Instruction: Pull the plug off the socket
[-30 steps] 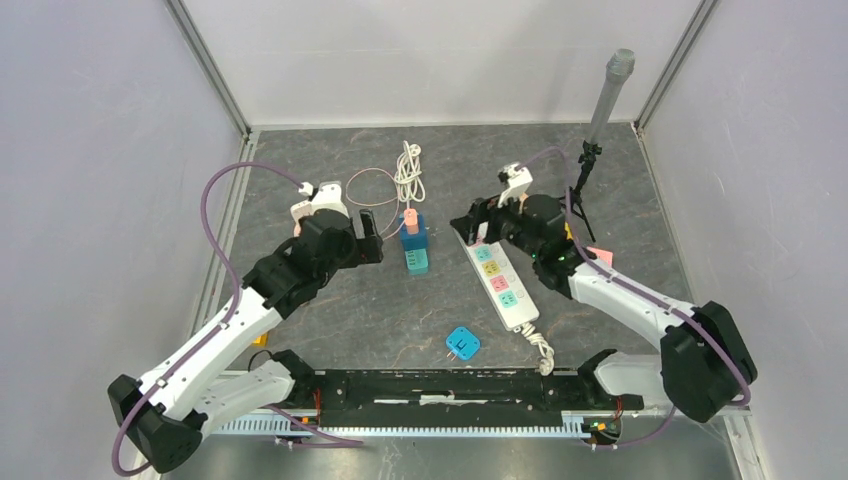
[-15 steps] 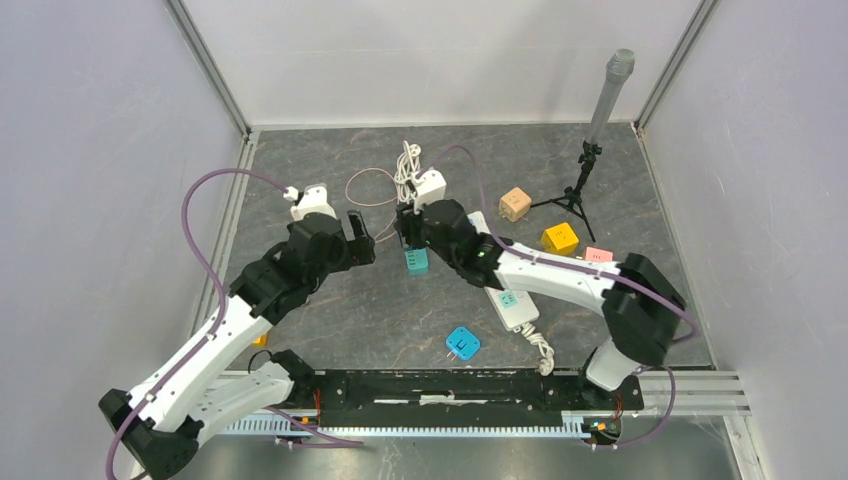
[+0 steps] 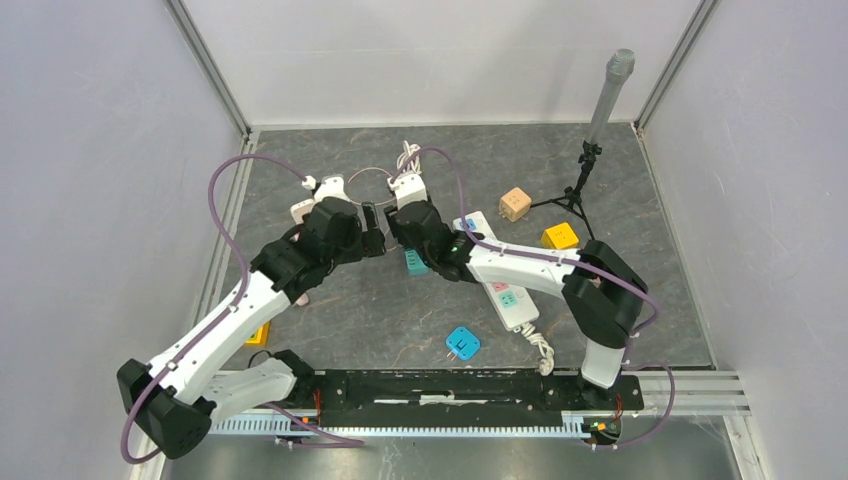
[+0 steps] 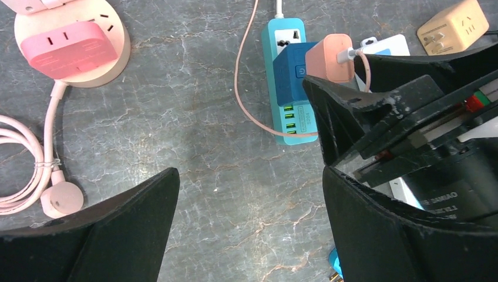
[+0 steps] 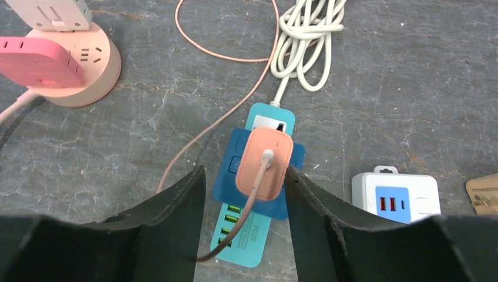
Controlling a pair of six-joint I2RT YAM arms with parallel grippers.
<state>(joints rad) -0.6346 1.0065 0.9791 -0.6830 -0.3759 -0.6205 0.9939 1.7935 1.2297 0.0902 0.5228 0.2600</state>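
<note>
White-and-black arms (image 3: 215, 335) trail purple cables (image 3: 212, 195), with black jaws.

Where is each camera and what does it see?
Top: above and behind, looking down at the table; left arm, right arm show.
Left wrist: on the left hand, looking down at the strip; its two fingers show.
Right wrist: on the right hand, looking down on the plug; its fingers flank it.
Shared: both wrist views show plug, strip, pink socket.

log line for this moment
right gripper: straddles peach plug, grip unclear | left gripper: open, empty | peach plug: plugged into blue adapter | task: not done
</note>
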